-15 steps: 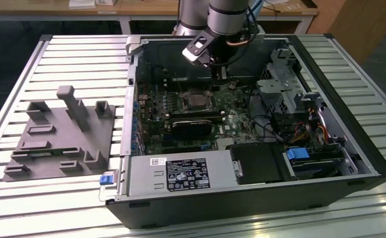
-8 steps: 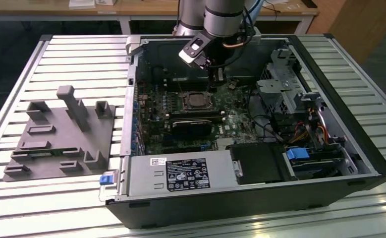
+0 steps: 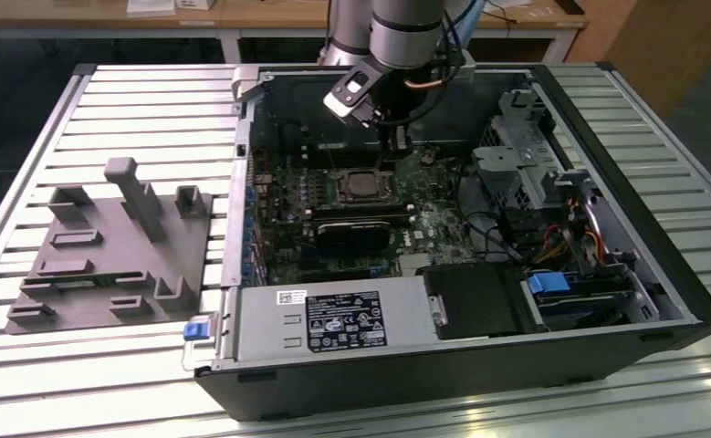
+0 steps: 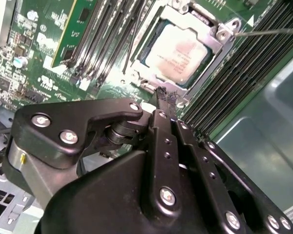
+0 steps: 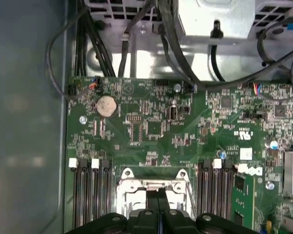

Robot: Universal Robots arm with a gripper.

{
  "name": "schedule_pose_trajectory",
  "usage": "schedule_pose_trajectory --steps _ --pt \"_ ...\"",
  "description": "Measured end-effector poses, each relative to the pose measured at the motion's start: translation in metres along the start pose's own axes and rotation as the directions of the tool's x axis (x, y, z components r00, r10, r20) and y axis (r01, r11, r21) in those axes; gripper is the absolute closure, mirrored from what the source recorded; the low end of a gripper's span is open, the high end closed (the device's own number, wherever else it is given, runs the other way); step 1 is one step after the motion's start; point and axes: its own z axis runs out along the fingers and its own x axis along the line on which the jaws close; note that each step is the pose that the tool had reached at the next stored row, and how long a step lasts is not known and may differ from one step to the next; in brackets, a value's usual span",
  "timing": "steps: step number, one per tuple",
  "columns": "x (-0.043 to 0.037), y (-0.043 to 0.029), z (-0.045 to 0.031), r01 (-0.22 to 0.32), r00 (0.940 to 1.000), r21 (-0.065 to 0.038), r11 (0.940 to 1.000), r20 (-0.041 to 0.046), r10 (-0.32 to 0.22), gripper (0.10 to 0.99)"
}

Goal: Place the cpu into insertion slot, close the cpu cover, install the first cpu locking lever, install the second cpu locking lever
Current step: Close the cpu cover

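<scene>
So the cpu (image 4: pixel 178 51) is sitting in the insertion slot (image 4: pixel 142 78), and the cpu cover (image 4: pixel 203 25) looks folded down flat around it, so my guess is we're on the lever part of the job. The tool (image 4: pixel 165 95) has its fingers pinched together with nothing between them, and the tip hangs just beside one edge of the slot. In the exterior view the tool (image 3: pixel 388 141) is reaching down into the open case (image 3: pixel 453 383) lying on the bench (image 3: pixel 136 100). A thin wire locking lever (image 4: pixel 268 32) runs off from a corner of the cover, out over the memory slots (image 4: pixel 244 78). I honestly can't tell if it's hooked down or loose. If I were driving, I'd use that closed tip like a fingertip. Put it on the wire itself, not on the cover or the green motherboard (image 5: pixel 156 126), then push down and sideways along the lever's own swing so it slides under its catch. Go slow, because that wire looks springy and could pop off a narrow tip. Keep clear of the memory slots right next to it too.
</scene>
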Motion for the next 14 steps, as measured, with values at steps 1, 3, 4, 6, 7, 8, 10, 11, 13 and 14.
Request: schedule_pose_trajectory --steps 1,3,4,6,7,8,10,11,13,14 --pt "0.0 -0.0012 0.0 0.0 1.0 0.0 1.0 0.0001 0.0 0.98" --pt "0.0 -0.0037 0.0 0.0 1.0 0.0 1.0 0.0 0.0 0.98" --pt "0.0 -0.005 0.0 0.0 1.0 0.0 1.0 -0.0001 0.0 0.98" --pt "0.0 -0.008 -0.0001 0.0 1.0 0.0 1.0 0.0 0.0 0.98" --pt "0.0001 -0.0094 -0.0001 0.0 1.0 0.0 1.0 0.0 0.0 0.98" --pt "0.0001 -0.0108 -0.0001 0.0 1.0 -0.001 1.0 0.0 0.0 0.98" --pt "0.0001 -0.0134 -0.0001 0.0 1.0 -0.001 1.0 0.0 0.0 0.98" --pt "0.0001 -0.0145 -0.0002 0.0 1.0 -0.001 1.0 0.0 0.0 0.98" --pt "0.0001 -0.0161 -0.0002 0.0 1.0 -0.001 1.0 0.0 0.0 0.98" --pt "0.0001 -0.0169 -0.0002 0.0 1.0 -0.001 1.0 0.0 0.0 0.98"
